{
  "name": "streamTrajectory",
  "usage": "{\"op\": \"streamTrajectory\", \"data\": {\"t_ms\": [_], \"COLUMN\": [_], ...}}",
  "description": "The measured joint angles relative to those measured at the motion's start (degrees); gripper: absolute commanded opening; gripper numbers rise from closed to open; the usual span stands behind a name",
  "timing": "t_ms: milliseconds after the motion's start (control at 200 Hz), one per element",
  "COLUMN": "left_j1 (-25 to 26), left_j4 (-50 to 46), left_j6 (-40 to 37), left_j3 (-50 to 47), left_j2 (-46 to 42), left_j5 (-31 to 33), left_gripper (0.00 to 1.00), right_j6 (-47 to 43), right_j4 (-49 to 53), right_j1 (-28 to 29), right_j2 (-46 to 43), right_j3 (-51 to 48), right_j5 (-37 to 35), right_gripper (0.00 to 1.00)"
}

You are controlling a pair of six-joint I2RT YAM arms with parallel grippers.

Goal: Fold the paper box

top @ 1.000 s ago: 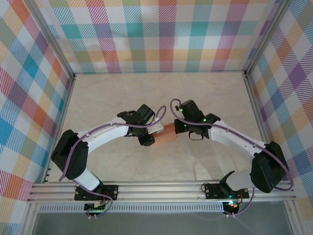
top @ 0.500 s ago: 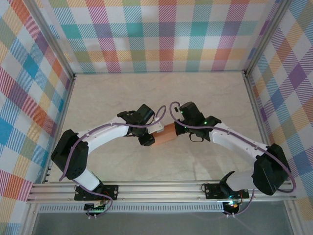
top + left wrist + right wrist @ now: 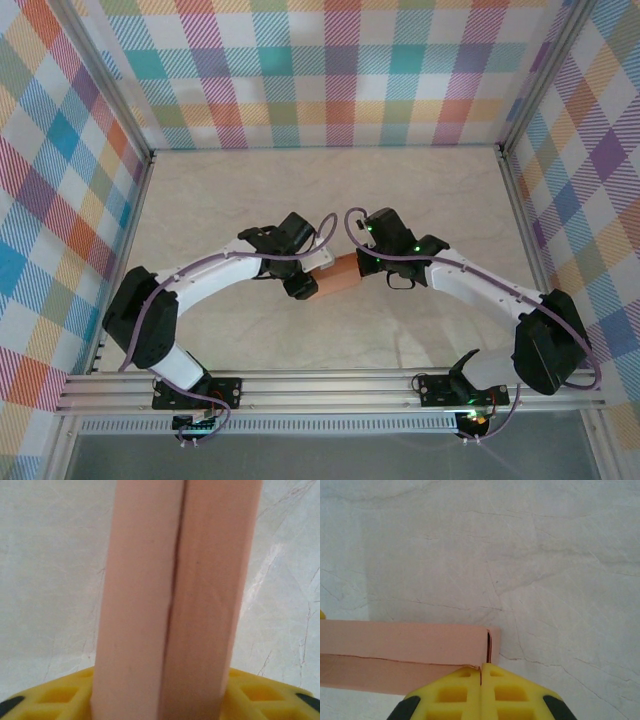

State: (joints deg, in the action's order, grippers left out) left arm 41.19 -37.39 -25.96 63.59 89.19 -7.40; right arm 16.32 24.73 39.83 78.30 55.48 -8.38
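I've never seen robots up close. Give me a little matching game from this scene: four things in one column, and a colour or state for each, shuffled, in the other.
Things
1. paper box
2. left tool
3. right tool
4. table

Colours and states
A. yellow fingers pressed together
B. salmon-orange card
C. pale, marbled surface
D. yellow fingers on either side of the box

Pairs: 1-B, 2-D, 3-A, 4-C
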Motion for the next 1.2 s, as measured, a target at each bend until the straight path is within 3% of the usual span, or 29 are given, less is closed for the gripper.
{"op": "streamTrajectory", "data": {"t_ms": [175, 305, 645, 750, 815, 850, 1015, 1200], "left_j1": [1.07, 1.18, 1.90, 2.95, 3.43, 3.58, 3.67, 3.67], "left_j4": [1.38, 2.80, 0.70, -0.24, -0.48, -0.46, 0.00, 0.02], "left_j6": [3.23, 6.51, 24.68, 27.87, 28.44, 28.28, 26.18, 23.12], "left_j3": [-1.70, -4.26, -3.58, -2.58, -2.58, -2.58, -2.45, -0.74], "left_j2": [-7.67, -14.43, -20.09, -19.78, -18.99, -18.27, -13.66, -8.76], "left_j5": [1.68, 2.54, 5.73, 8.48, 10.05, 10.75, 12.15, 13.09], "left_gripper": [0.78, 0.99, 1.00, 0.78, 0.53, 0.47, 0.36, 0.31], "right_j6": [0.70, 1.07, 2.36, 2.56, 2.62, 2.75, 2.93, 2.99], "right_j4": [0.35, 0.72, 2.75, 3.04, 3.04, 3.02, 3.02, 3.19], "right_j1": [0.00, 0.00, 0.07, 0.17, 0.17, 0.17, 0.17, 0.17], "right_j2": [0.00, -0.02, -0.02, -0.02, -0.02, -0.02, -0.02, -0.02], "right_j3": [0.02, 0.02, 0.83, 0.90, 0.90, 0.90, 0.90, 1.03], "right_j5": [-0.42, -1.03, -1.46, -1.46, -1.44, -1.44, -1.18, -0.59], "right_gripper": [0.00, 0.00, 0.00, 0.00, 0.00, 0.00, 0.00, 0.00]}}
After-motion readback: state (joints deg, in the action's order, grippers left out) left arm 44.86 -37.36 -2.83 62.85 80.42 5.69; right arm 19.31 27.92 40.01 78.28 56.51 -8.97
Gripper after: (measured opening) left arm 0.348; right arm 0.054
